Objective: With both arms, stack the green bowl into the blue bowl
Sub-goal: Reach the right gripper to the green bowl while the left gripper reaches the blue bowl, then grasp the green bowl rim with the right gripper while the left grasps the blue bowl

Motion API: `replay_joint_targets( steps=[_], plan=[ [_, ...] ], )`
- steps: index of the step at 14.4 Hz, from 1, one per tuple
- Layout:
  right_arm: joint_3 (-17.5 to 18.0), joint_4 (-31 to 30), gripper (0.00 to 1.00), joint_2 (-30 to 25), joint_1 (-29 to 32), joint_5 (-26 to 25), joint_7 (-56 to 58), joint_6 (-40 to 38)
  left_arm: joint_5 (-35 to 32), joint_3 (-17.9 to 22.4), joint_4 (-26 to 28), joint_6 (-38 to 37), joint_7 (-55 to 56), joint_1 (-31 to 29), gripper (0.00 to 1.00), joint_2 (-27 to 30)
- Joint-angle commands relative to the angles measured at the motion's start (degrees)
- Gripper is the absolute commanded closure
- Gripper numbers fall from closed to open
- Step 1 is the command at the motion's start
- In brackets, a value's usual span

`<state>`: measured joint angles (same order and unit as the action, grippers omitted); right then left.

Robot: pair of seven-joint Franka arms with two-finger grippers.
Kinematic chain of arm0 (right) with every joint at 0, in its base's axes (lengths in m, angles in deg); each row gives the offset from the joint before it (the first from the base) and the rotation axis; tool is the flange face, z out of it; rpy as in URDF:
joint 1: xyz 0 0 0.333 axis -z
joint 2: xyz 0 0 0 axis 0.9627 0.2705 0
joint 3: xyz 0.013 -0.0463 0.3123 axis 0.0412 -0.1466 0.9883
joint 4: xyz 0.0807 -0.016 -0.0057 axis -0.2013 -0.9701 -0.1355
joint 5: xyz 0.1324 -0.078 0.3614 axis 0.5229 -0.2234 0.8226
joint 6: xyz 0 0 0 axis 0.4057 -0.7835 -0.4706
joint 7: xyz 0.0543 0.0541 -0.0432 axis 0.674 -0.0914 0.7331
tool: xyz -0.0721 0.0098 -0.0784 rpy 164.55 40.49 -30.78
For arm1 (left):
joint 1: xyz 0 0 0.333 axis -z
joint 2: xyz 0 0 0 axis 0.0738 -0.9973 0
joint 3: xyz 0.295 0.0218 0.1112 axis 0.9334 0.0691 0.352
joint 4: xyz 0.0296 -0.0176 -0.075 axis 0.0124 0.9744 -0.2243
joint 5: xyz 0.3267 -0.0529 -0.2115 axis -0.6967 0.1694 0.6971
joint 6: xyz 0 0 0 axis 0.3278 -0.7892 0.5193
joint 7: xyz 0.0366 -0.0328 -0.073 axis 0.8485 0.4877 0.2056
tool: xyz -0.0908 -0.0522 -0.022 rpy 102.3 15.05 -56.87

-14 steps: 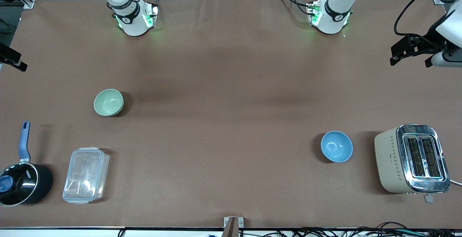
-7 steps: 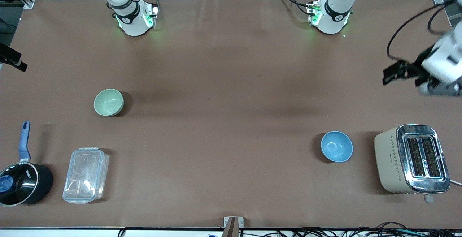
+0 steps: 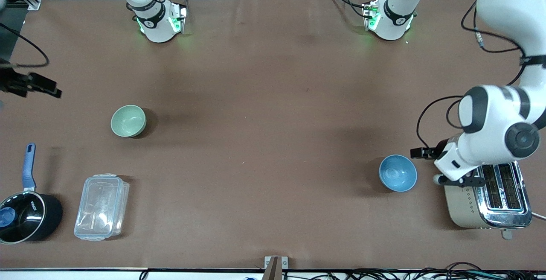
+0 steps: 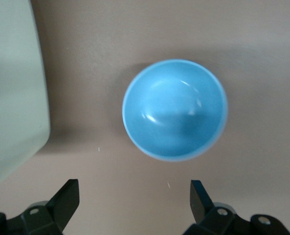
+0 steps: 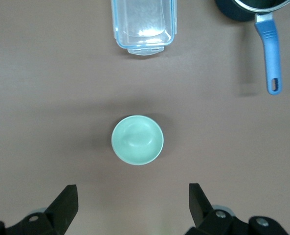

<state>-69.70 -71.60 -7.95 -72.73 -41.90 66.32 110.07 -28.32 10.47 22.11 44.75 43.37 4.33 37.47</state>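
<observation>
The left gripper point(image 4: 133, 203), jaws spread wide and empty, is held in the air just beside the small, glossy sky-blue bowl point(image 3: 398, 173), between it and the cream-and-chrome two-slot toaster point(image 3: 486, 190). The right gripper point(image 5: 132, 205), likewise spread and empty, is poised at the right arm's end of the table above bare brown table covering point(image 3: 273, 122), short of the small, glossy mint-green bowl point(image 3: 128, 120). Both bowls rest upright and well apart; nothing is yet stacked. Nearer the front camera than the green bowl lie a clear plastic lidded container point(image 3: 101, 207) and a black saucepan with a blue handle point(image 3: 25, 211). A risk is judged on the left side: the toaster could be clipped by the wrist during descent. A smooth rim could also slip from a shallow pinch, tipping either bowl.
</observation>
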Motion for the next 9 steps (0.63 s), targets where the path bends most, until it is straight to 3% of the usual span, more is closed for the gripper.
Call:
replay_joint_targets(
  steps=[1,3,6,9],
  plan=[
    [0.43,-15.04,0.00,-2.57,1.06,-2.81,1.03,12.79,-1.36,0.06,-1.59,4.15,0.08,-1.33,0.00,-4.54],
    [0.43,-23.75,0.00,-2.31,2.64,-3.25,1.47,23.86,-1.27,0.06,-1.67,5.66,0.08,-1.50,0.01,-7.01],
    [0.43,-33.78,0.00,-0.39,4.04,-3.52,2.44,39.78,-0.66,0.06,-2.03,6.28,0.60,-1.59,0.18,-9.03],
    [0.43,-38.80,0.03,3.83,4.14,-3.52,2.79,49.81,-0.48,-0.03,-2.20,7.24,2.27,-1.50,0.39,-10.53]
  ],
)
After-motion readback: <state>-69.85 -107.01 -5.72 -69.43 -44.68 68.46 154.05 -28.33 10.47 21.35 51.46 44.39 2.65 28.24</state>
